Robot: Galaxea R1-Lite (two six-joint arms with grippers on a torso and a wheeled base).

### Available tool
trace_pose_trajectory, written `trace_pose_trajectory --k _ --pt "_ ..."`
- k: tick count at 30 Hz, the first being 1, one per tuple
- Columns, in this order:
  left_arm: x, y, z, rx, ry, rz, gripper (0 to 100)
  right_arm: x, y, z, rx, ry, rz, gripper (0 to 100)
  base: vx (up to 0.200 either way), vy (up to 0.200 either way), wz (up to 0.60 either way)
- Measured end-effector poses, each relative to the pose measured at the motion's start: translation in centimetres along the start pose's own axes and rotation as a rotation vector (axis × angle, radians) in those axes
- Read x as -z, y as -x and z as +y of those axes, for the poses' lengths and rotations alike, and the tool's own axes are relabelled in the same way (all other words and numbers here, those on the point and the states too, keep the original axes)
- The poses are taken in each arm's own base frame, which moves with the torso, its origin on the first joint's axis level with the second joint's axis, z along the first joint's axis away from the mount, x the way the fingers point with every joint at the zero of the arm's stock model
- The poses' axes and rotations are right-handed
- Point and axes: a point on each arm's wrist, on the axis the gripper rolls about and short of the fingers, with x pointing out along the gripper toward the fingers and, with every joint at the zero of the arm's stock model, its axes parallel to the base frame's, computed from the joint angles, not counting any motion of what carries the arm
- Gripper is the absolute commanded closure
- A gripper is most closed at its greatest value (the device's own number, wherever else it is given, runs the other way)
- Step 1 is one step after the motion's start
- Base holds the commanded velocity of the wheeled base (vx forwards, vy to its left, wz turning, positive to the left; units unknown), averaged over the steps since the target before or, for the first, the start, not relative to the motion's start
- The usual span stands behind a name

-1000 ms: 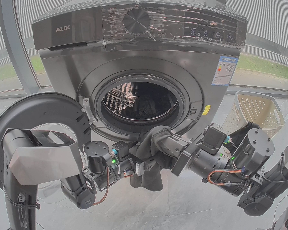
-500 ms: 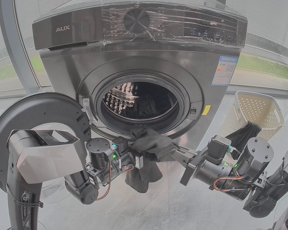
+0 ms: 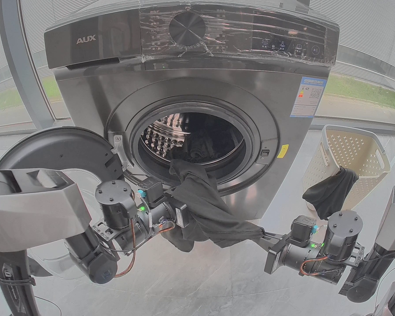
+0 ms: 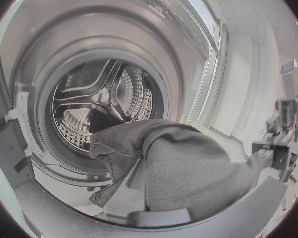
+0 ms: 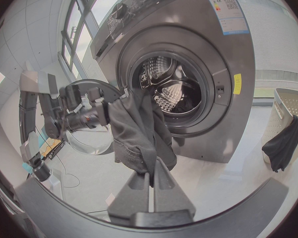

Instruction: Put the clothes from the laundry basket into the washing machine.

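Right gripper (image 5: 151, 177): jaws pinched shut on one corner of the dark grey fabric garment (image 3: 206, 207). The arm is held low and points toward the robot's left in front of the machine.

Left gripper (image 4: 135, 182): jaws closed on the same garment, holding it. The arm is bent, with the forearm just below the drum opening.

We count two garments outside the drum:
- The held one is stretched between both grippers, creased, its top end lapped over the door seal of the grey front-loading washing machine (image 3: 267, 102).
- A black one (image 3: 331, 192) hangs over the rim of the single cream perforated plastic laundry basket (image 3: 360, 150).

The round machine door (image 3: 57, 150) stands open.
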Motion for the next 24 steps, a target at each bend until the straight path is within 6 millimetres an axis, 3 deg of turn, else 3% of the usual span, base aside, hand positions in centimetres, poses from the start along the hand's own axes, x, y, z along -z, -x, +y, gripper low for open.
trace_pose_trajectory --k 2,3,11,19,24 --pt "-1.1 1.0 -0.5 0.013 0.011 -0.014 100 0.4 -0.2 -0.1 0.0 -0.001 0.014 100 0.0 0.0 0.0" --pt "-1.4 1.3 -0.7 0.017 0.015 -0.019 100 0.5 -0.3 -0.1 0.0 -0.001 0.018 0 0.0 0.0 0.0" --pt "-4.1 4.7 -1.6 0.035 0.045 -0.058 100 0.8 -0.8 -0.1 0.003 -0.004 0.026 0 0.0 0.0 0.0" --pt "-4.8 5.7 -1.6 0.022 0.043 -0.072 100 1.4 0.6 -1.2 0.05 0.003 0.069 0 0.0 0.0 0.0" --pt "-5.0 6.0 -0.3 -0.019 0.041 -0.076 100 1.0 1.4 -1.5 0.05 0.005 0.061 0 0.0 0.0 0.0"
